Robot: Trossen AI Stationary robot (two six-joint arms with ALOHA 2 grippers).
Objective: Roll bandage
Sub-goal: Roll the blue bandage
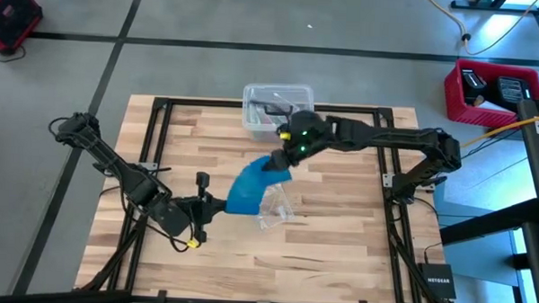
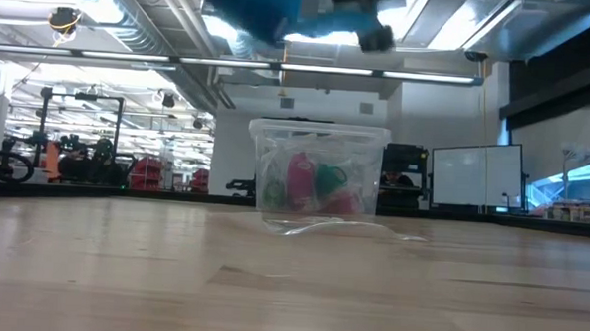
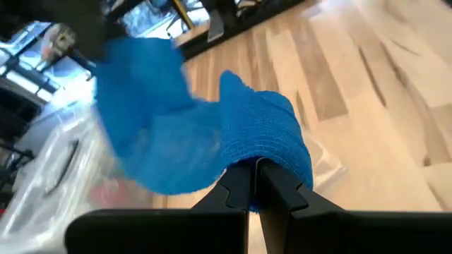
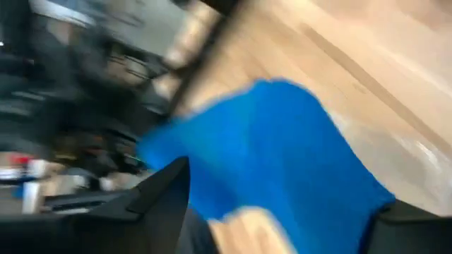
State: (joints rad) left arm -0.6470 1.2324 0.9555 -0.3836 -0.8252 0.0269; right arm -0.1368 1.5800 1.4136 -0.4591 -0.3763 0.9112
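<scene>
One bandage [image 1: 250, 187], bright blue, hangs slack above the middle of the surface [image 1: 338, 253], the left pincer [image 3: 248, 185] clenched on its rolled end, the right pincer [image 1: 283, 161] part open against the loose end. Best to pull it taut and wind evenly. One plastic bag [image 1: 275, 208] beneath, one lidded box [image 2: 316, 176] behind.
</scene>
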